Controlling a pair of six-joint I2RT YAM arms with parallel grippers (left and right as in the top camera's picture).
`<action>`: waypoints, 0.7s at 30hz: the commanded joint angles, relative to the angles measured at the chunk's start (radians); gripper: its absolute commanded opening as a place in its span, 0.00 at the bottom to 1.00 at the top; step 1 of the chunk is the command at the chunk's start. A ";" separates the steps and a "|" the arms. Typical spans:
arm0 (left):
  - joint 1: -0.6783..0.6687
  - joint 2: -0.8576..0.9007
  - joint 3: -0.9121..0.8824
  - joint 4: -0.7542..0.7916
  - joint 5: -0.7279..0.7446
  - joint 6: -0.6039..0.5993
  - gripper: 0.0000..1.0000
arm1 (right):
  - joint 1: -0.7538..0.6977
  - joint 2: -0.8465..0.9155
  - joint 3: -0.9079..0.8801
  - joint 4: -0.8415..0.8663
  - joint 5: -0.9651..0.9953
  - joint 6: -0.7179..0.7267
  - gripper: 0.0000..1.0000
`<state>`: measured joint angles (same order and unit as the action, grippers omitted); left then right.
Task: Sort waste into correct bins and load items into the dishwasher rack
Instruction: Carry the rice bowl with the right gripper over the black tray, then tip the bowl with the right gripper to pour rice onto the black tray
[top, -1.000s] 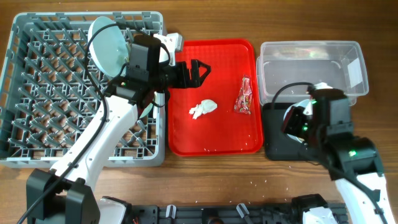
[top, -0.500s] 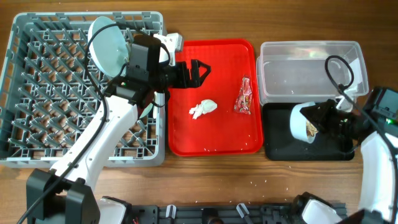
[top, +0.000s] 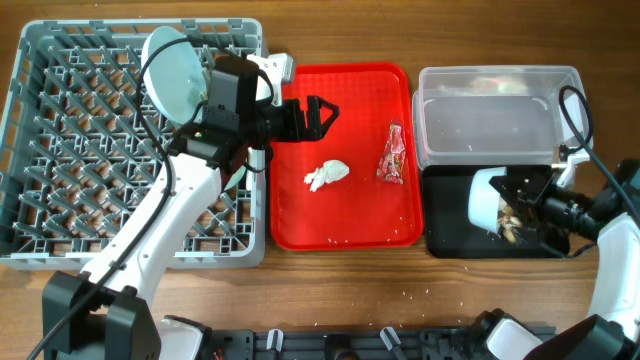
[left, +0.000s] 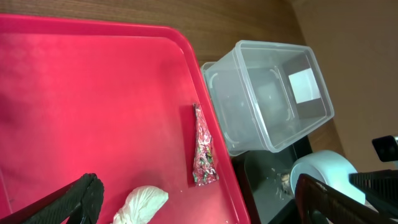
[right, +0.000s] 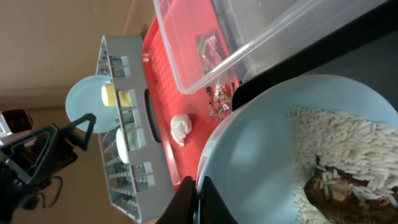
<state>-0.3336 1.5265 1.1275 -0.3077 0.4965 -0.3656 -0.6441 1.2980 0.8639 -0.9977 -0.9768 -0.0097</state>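
Above the wooden bench (top: 330, 290), the overhead view shows the left claw (top: 315, 112) spread wide and empty over the flat red tray (top: 345, 225), where the crumpled white tissue (top: 327, 174) and small red snack wrapper (top: 392, 155) lie apart. The right claw (top: 515, 190) pinches the pale blue bowl (top: 485, 197), tipped on its side over the shallow black tray (top: 445, 235), just beside the clear plastic tub (top: 495, 115). The left wrist view has wrapper and tissue between the spread fingers. The right wrist view shows whitish rice (right: 348, 146) and brown scraps (right: 329, 190) in the bowl, its rim clamped.
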 joint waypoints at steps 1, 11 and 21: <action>-0.001 -0.017 -0.002 0.003 0.011 -0.010 1.00 | -0.017 0.006 -0.002 -0.055 -0.111 -0.079 0.04; -0.001 -0.017 -0.002 0.003 0.011 -0.009 1.00 | -0.018 0.006 -0.002 -0.013 -0.238 -0.032 0.04; -0.001 -0.017 -0.002 0.003 0.011 -0.010 1.00 | -0.017 0.006 -0.002 0.010 -0.298 -0.063 0.04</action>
<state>-0.3336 1.5265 1.1275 -0.3069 0.4965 -0.3656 -0.6582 1.2991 0.8589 -1.0672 -1.2156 -0.0402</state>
